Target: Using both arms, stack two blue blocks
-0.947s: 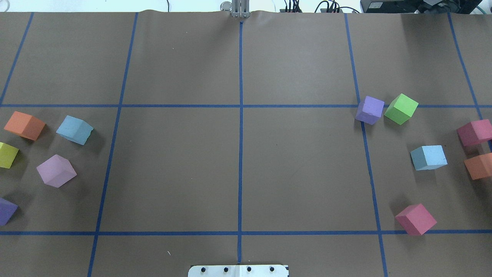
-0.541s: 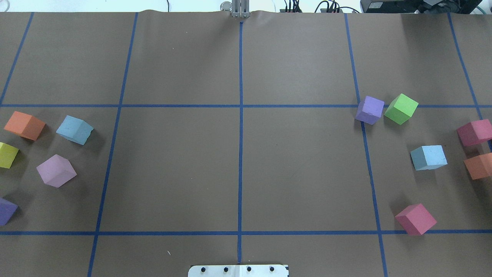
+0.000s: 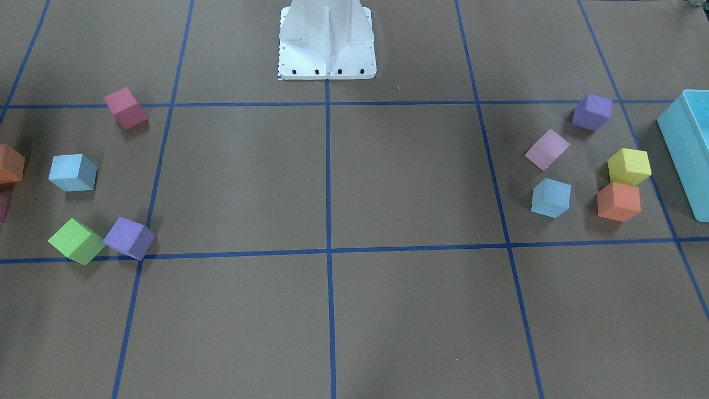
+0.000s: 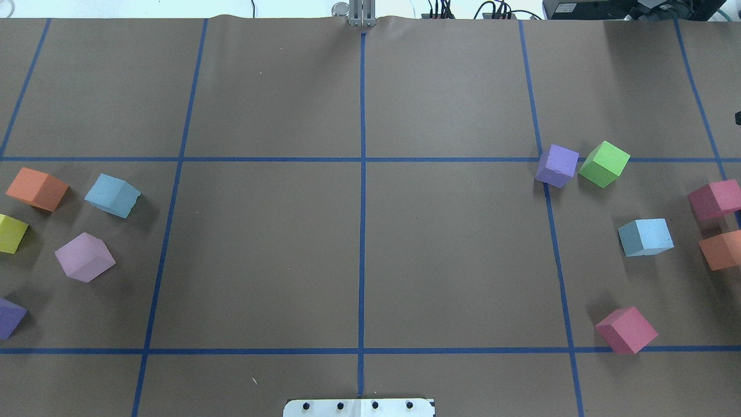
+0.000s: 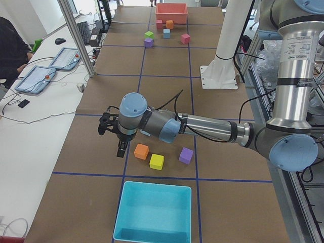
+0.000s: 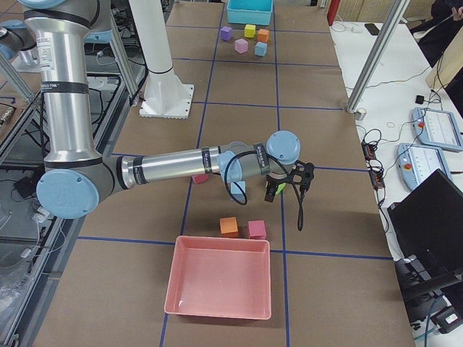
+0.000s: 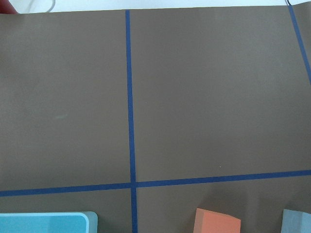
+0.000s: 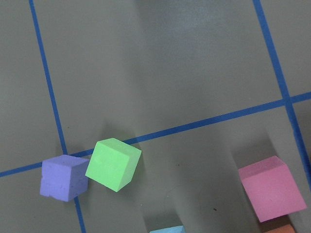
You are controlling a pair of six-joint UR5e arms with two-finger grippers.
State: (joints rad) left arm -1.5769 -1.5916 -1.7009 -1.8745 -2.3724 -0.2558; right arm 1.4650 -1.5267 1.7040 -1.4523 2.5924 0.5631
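Note:
One blue block [image 4: 113, 195] lies at the table's left, between an orange and a lilac cube; it also shows in the front-facing view [image 3: 551, 198] and as a corner in the left wrist view [image 7: 296, 221]. The other blue block [image 4: 645, 237] lies at the right, and shows in the front-facing view [image 3: 73, 172]. The left gripper [image 5: 120, 148] hangs above the orange cube's area. The right gripper [image 6: 302, 176] hangs beyond the green cube. Both show only from the side, so I cannot tell if they are open. The right arm partly hides its blue block [image 6: 239, 189].
A large teal box [image 3: 687, 149] stands beyond the left cluster and a pink tray [image 6: 219, 275] beyond the right one. Orange [image 4: 37, 188], yellow, lilac and purple cubes surround the left blue block; green [image 4: 604, 163], purple, pink and orange cubes surround the right one. The white pedestal [image 3: 327, 44] stands mid-table.
A small dark piece has come in at the right edge of the overhead view. No block has moved.

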